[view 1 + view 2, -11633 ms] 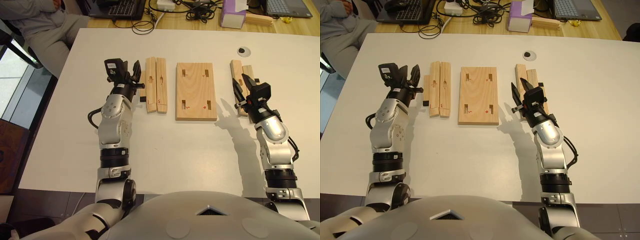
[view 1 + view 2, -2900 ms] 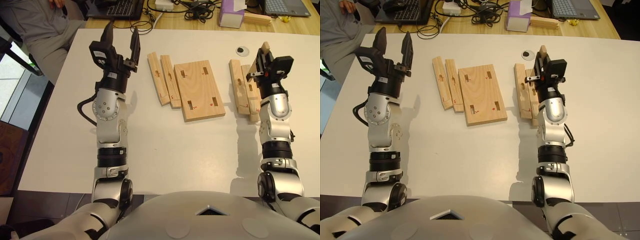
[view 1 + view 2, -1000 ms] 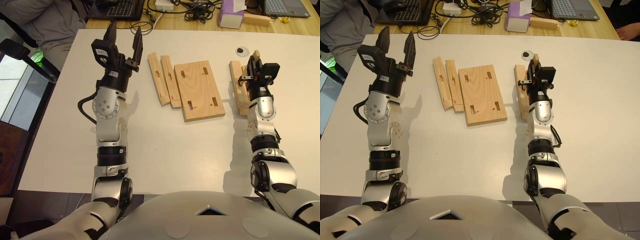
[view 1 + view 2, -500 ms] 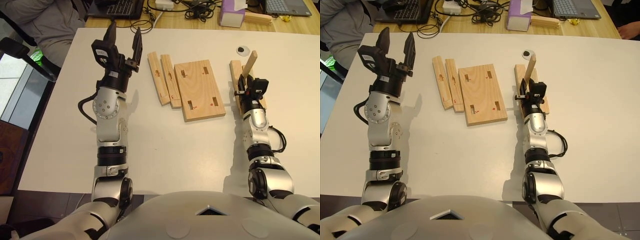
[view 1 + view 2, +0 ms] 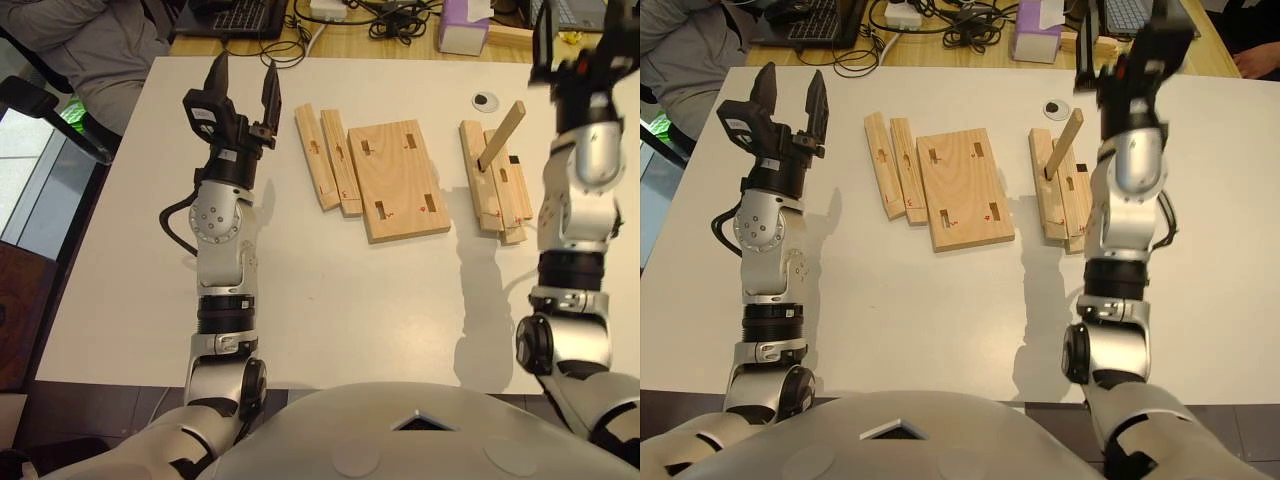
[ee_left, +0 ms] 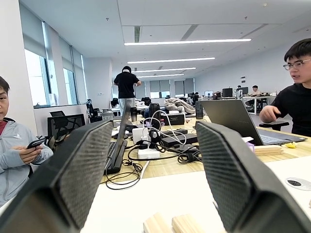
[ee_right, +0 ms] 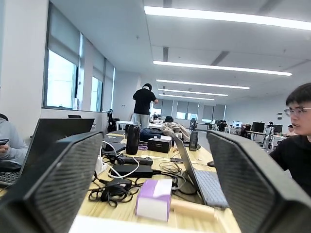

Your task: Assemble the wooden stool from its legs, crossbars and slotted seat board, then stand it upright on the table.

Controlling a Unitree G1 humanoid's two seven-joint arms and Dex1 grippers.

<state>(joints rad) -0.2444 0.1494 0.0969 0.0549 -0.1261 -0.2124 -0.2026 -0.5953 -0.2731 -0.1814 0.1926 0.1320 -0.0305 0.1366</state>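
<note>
While the left gripper (image 5: 244, 72) hangs wide open and empty over the table's (image 5: 330, 290) left side, two legs (image 5: 328, 172) lie just beside the slotted seat board (image 5: 398, 180). Right of the board, a crossbar (image 5: 500, 135) rises tilted from the other legs (image 5: 497, 195), apart from the high, wide-open, empty right gripper (image 5: 575, 50).

Seat board (image 5: 398, 180) and legs (image 5: 315, 155): pale bare wood, grain showing, matt. Desk (image 5: 330, 290): smooth matt white. Fingers (image 6: 82, 179): black, with a fine woven texture.
</note>
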